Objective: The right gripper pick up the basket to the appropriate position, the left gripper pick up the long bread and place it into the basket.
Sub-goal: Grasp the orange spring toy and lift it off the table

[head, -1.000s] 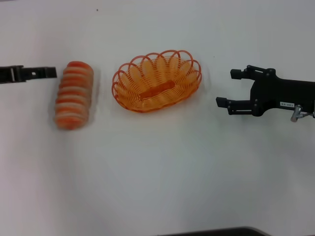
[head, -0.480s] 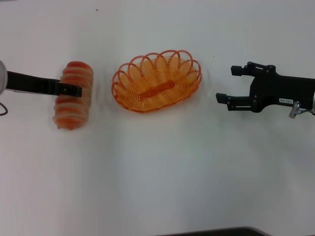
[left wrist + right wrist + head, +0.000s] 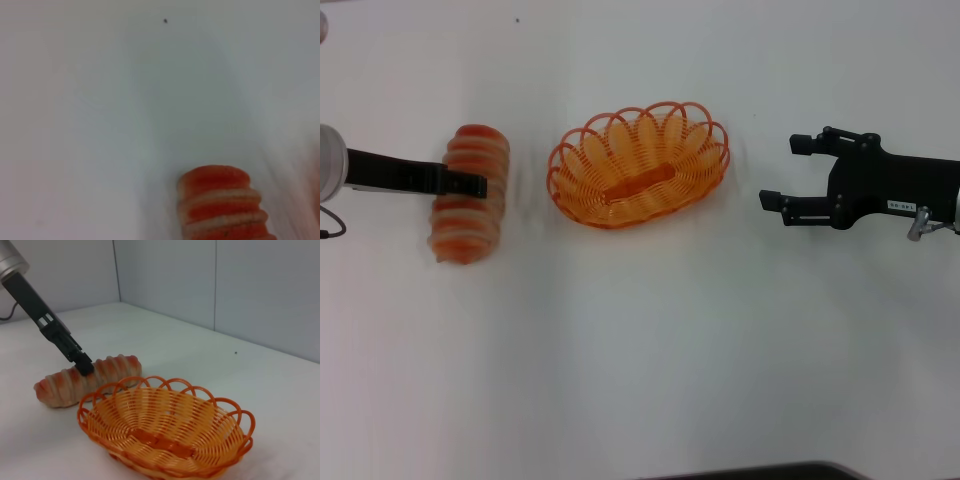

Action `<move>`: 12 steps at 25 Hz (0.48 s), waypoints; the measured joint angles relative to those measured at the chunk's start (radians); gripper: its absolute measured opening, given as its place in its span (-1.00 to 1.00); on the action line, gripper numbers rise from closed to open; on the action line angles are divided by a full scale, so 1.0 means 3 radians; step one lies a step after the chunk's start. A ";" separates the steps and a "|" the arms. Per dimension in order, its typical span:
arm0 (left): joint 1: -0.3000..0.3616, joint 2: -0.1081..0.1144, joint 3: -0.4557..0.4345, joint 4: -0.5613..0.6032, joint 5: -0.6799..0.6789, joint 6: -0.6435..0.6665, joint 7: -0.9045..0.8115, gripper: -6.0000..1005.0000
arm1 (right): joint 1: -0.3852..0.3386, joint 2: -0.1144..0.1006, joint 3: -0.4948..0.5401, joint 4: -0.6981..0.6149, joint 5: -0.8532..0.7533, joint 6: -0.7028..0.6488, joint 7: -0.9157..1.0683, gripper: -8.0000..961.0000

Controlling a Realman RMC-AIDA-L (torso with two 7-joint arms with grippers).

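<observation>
The long bread [image 3: 467, 218] lies on the white table left of the orange wire basket [image 3: 638, 165], which holds nothing. My left gripper [image 3: 475, 185] reaches in from the left, and its tip rests across the loaf's middle. In the right wrist view the left gripper [image 3: 84, 367] touches the top of the long bread [image 3: 107, 372] behind the basket [image 3: 165, 435]. The left wrist view shows only one end of the long bread [image 3: 222, 205]. My right gripper [image 3: 785, 174] hovers open to the right of the basket, a short gap away, holding nothing.
The white table [image 3: 640, 340] stretches bare in front of the objects. A grey wall [image 3: 215, 285] rises behind the table's far edge. A dark edge [image 3: 760, 470] shows at the near side of the table.
My left arm has swung right from beside the loaf until its tip lies over the loaf's middle. The loaf stayed in place. The right gripper has barely moved.
</observation>
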 joint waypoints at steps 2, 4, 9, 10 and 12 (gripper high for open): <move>0.0005 -0.0005 0.0065 -0.0029 0.0052 -0.0060 -0.0014 0.60 | 0.0000 0.0000 -0.0006 0.0000 0.0000 0.0010 0.0000 0.91; 0.0006 -0.0006 0.0127 -0.0065 0.0074 -0.0098 -0.0034 0.59 | 0.0001 0.0000 -0.0010 0.0000 0.0000 0.0015 -0.0001 0.91; 0.0006 -0.0004 0.0189 -0.0084 0.0078 -0.0115 -0.0050 0.59 | 0.0003 0.0000 -0.0011 0.0003 0.0000 0.0028 -0.0002 0.91; 0.0004 -0.0004 0.0189 -0.0087 0.0076 -0.0116 -0.0050 0.59 | 0.0003 0.0002 -0.0011 0.0004 0.0000 0.0030 -0.0003 0.91; -0.0004 0.0000 0.0190 -0.0094 0.0075 -0.0116 -0.0051 0.59 | 0.0004 0.0004 -0.0010 0.0004 0.0000 0.0033 -0.0003 0.91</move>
